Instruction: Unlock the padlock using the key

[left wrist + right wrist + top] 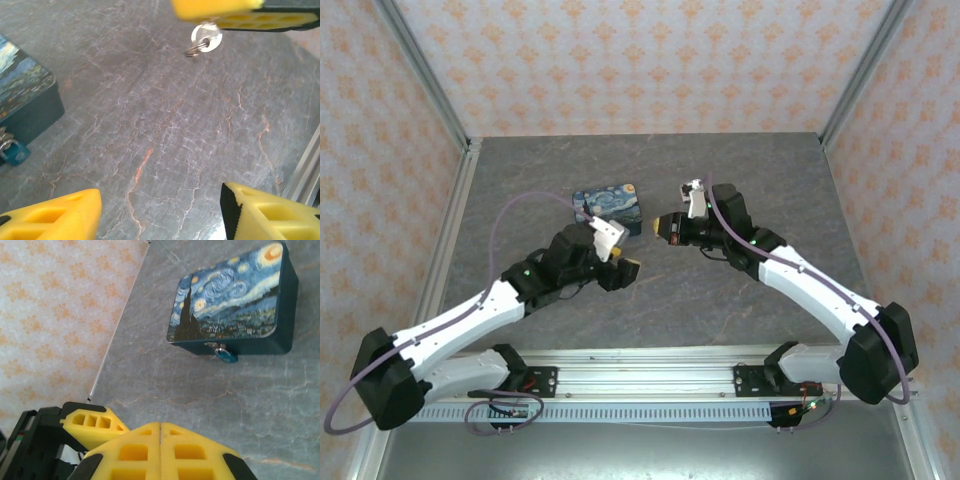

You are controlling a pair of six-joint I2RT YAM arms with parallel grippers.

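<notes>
1. Padlock (pixel 223 355) location: front wall of tin (pixel 608 208), on bench (pixel 770 180).
2. Left tool (pixel 161 200): jaws wide apart, empty, near tin.
3. Right tool (pixel 160 426): jaws closed on key (pixel 206 37), held off the bench.
4. Done: key in grip. Remaining: insertion, turning; padlock judged locked.

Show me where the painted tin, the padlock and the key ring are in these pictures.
Painted tin (pixel 230 295): right wrist view, on its swirl-painted lid.
Padlock (pixel 223 355): right wrist view, on the blue part at the tin's front wall.
Key ring (pixel 215 41): left wrist view, on the silver loop's right rim.
</notes>
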